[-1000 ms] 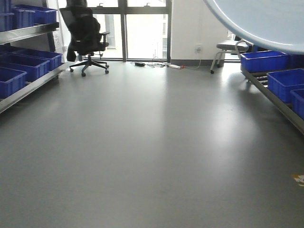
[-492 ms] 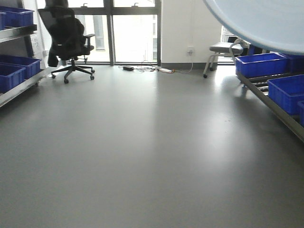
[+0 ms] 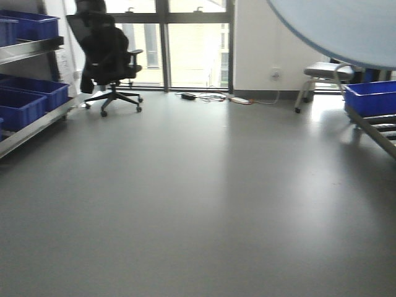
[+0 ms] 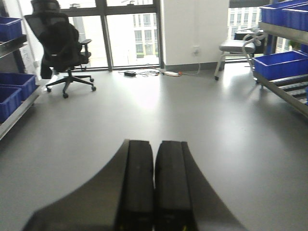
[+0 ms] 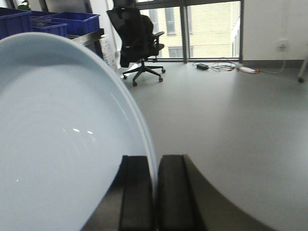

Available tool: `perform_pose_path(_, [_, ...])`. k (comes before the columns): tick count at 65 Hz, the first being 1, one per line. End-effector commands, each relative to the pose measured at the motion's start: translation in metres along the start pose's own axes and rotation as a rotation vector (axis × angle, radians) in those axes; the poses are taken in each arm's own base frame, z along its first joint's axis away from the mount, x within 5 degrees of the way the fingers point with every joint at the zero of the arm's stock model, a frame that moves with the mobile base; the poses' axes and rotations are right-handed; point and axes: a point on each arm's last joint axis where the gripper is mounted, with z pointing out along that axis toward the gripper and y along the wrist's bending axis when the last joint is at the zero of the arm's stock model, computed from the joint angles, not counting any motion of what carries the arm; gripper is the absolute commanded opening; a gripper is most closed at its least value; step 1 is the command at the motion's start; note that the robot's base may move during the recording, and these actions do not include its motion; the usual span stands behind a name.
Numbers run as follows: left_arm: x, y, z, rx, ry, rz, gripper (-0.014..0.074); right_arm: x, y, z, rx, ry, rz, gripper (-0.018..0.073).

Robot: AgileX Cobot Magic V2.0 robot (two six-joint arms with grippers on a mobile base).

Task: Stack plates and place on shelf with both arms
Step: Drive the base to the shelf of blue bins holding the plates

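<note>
plate [image 5: 57, 144] in right hand [image 5: 155, 166] | chair [image 3: 108, 55] back-left | crates [image 3: 25, 102] left | stool [image 3: 325, 71] back-right

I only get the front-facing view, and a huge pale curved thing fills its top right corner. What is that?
Observer: A pale bluish-white plate. The right wrist view shows the right gripper pinching its rim between both fingers.
Operator: Is the other arm helping to hold it?
Observer: No. In the left wrist view the left gripper is shut, with nothing between its fingers.
Operator: What does the plate hide from me?
Observer: On the right, an upper shelf tier carrying blue crates.
</note>
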Motion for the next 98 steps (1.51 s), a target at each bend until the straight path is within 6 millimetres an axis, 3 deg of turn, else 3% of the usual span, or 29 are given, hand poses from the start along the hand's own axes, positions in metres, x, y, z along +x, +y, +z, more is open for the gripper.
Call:
perform_pose_path(1, [-0.0173,0.0018,-0.0008,-0.014,-0.111,-0.014,0.0082,-0.0194,0.0008,-0.0023,0.003,-0.131,-0.005,0.0048])
perform_pose_path(98, [-0.0173,0.0018,-0.0008,-0.014,-0.111,-0.014,0.0082,-0.0194,0.0008,-0.0023,0.003,-0.131,-0.005,0.0048])
